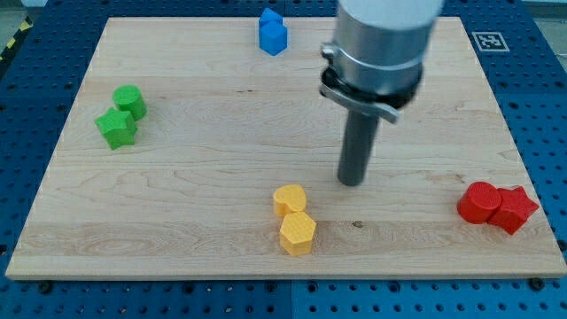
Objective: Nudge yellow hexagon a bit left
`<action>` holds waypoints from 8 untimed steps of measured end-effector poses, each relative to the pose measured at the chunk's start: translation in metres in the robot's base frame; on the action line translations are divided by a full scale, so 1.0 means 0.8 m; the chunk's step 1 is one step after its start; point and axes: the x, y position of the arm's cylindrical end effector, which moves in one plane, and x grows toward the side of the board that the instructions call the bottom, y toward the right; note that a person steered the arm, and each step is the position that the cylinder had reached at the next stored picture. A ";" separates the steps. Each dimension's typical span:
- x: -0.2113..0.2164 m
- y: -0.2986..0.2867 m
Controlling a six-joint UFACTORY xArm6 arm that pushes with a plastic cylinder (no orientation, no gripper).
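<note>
My tool is a bare rod w/ no jaws, holding nothing. My tip [352, 182] rests on the bench [221, 133], to the view's right of and slightly above the yellow pair, apart from both. Yellow hexagon [298, 233] sits near the bench's bottom edge, touching a second yellow block [289, 200] just above it. Red pair at the view's right: rounded red block [479, 202] touching angular red block [514, 209]. Blue block [273, 32] at top. Two green blocks [129, 101] [116, 128] touching, at the view's left.
</note>
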 end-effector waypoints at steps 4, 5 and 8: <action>0.117 0.002; 0.121 -0.010; 0.121 -0.055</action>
